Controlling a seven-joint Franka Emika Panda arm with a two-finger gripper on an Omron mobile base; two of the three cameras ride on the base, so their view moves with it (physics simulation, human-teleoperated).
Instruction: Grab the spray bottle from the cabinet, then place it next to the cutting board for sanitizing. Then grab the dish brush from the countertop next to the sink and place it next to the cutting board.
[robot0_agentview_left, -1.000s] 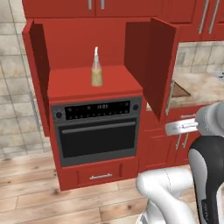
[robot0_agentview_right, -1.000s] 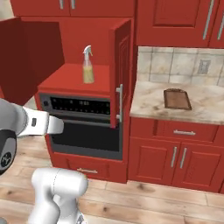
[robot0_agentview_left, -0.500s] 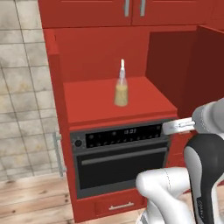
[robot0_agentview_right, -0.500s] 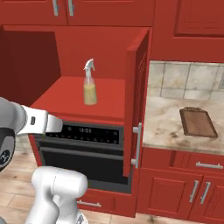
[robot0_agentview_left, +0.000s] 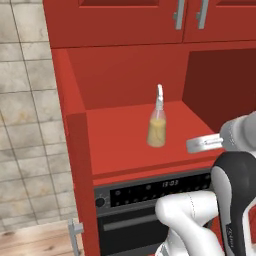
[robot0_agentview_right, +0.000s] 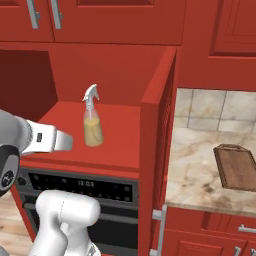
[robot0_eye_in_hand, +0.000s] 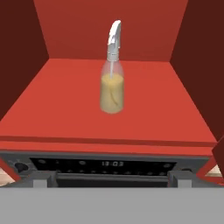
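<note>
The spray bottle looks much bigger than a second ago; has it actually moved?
No. The spray bottle stands at the same spot on the cabinet niche floor; the camera drove closer.

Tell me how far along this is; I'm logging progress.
Nothing is done yet. The spray bottle stands upright in the cabinet niche, untouched. In hand: the open gripper faces it from the front, above the oven. Left: carry it to the cutting board on the countertop, then the brush.

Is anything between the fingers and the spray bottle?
Nothing but the bare red niche floor lies before the spray bottle in the hand view; the open fingers stand short of it.
</note>
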